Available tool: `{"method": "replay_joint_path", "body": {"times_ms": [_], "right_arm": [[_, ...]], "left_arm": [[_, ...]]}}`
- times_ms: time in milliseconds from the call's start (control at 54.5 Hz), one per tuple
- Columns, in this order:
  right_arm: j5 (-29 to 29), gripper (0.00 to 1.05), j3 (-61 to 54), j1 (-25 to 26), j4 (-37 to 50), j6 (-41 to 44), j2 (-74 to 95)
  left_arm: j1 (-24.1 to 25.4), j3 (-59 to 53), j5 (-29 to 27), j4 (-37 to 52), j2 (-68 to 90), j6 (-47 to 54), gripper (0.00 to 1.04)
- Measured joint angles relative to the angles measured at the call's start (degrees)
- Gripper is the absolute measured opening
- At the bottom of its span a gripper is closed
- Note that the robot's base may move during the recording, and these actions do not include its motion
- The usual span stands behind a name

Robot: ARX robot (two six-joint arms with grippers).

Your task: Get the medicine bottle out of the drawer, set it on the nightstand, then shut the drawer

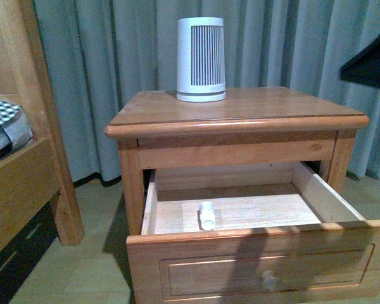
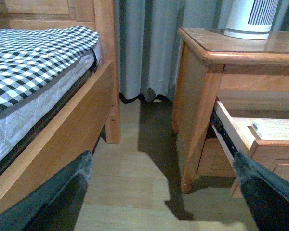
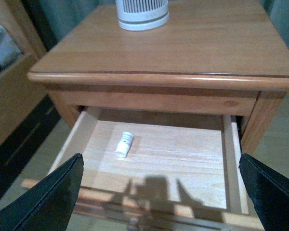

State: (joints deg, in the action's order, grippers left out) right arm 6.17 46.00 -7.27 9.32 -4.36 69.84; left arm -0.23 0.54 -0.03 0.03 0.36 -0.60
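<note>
two pincers, both empty. the left pincer [image 2: 161,161] hangs low beside the nightstand [image 2: 195,96], its dark fingers spread wide over bare floor. the right pincer [image 3: 160,159] hovers above the open drawer [image 3: 232,144], spread just as wide and gripping nothing. a dark wedge at the upper right of the front view is probably part of the right arm, though too little shows to be sure.

the medicine bottle [image 1: 207,215] lies on its side on the drawer floor, in the lower middle of the front view, a little left of centre and apart from both side walls. it is a small, smooth white plastic cylinder, so it likely rolls or skids on the pale, matte bare wood if one finger touches before the other. a grip across its length rather than its round body may squirt it out.

the counter [image 1: 272,104] is glossy honey-brown wood with a rounded lip that overhangs the back of the drawer. a steep lift could knock the bottle against that lip. the white ribbed appliance [image 1: 201,58] stands at the upper middle of the frame, toward the back of the counter, leaving bare wood in front. set down tilted, the bottle may topple and roll off the slick top. the knob [image 1: 270,279] is small and round, and an off-centre push could skew the drawer as it closes.
</note>
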Motion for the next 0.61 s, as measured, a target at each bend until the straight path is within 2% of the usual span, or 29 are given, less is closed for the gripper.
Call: {"method": "replay_joint_path", "body": {"times_ms": [55, 348, 605], "right_arm": [[-2.1, 0.98, 4.1, -1.1, 0.1, 0.8, 6.4], [-11.5, 0.98, 22.7, -8.7, 0.2, 3.4, 36.9], [-14.5, 0.98, 34.5, -12.6, -1.1, 3.3, 51.9]], "left_arm": [[0.0, 0.0, 0.0, 0.0, 0.0, 0.1, 1.0], [0.0, 0.0, 0.0, 0.0, 0.0, 0.1, 0.98], [0.0, 0.0, 0.0, 0.0, 0.0, 0.1, 0.98]]}}
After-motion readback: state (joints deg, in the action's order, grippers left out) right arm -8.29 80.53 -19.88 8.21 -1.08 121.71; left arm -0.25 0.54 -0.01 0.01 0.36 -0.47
